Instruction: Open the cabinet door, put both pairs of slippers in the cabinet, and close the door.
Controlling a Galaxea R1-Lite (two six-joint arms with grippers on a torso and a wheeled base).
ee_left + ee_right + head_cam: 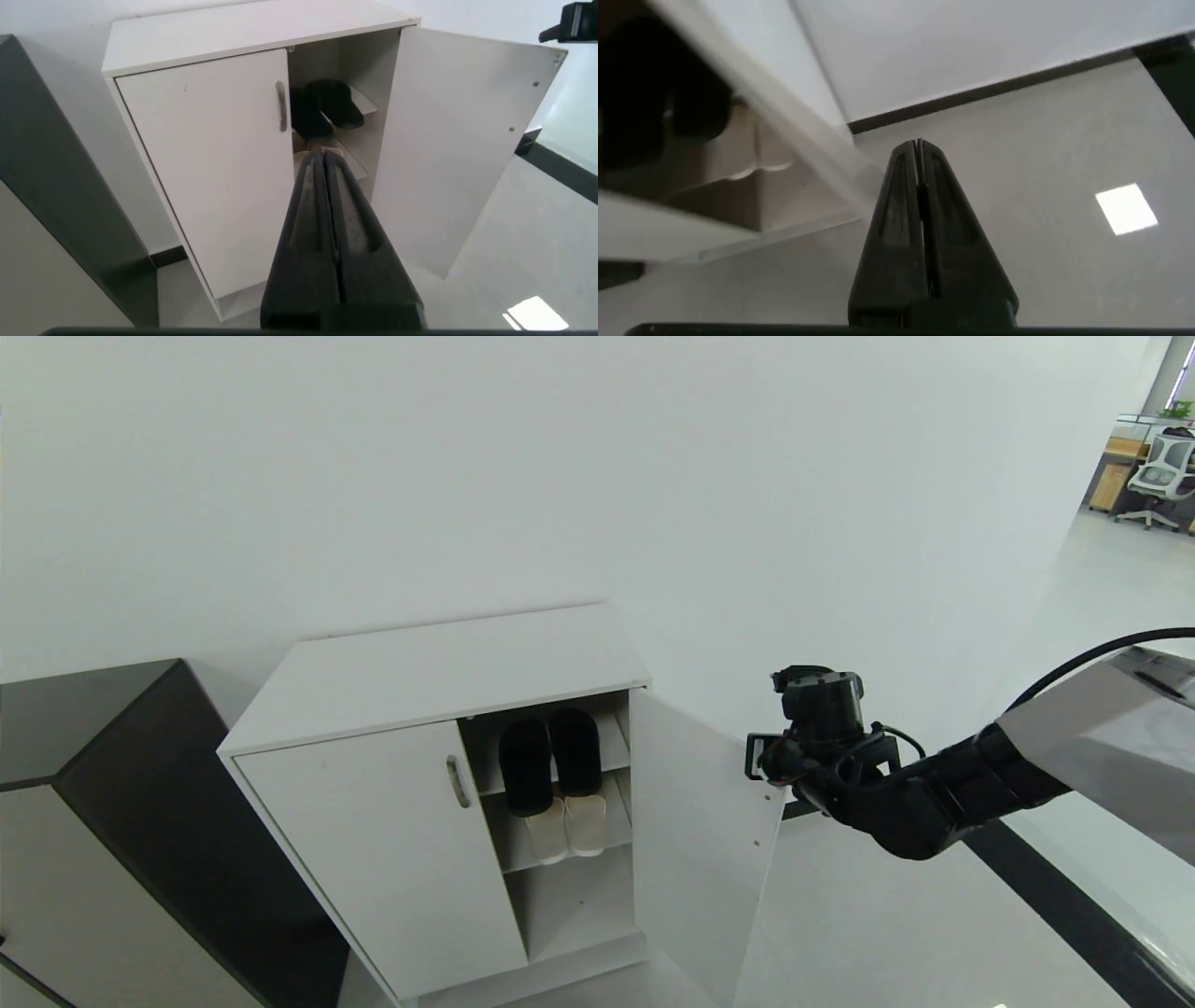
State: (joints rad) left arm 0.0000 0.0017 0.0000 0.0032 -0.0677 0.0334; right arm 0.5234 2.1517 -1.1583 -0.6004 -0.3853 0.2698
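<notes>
Cabinet [439, 672] as I see it: right door [700, 840] open, left door [373, 859] closed; black slippers [551, 761] on the upper shelf, white slippers [567, 826] on the shelf below. My right gripper [919, 149], fingers pressed together, sits beside the open door's outer edge; my left gripper [323, 157], likewise pressed together and empty, faces the cabinet.
</notes>
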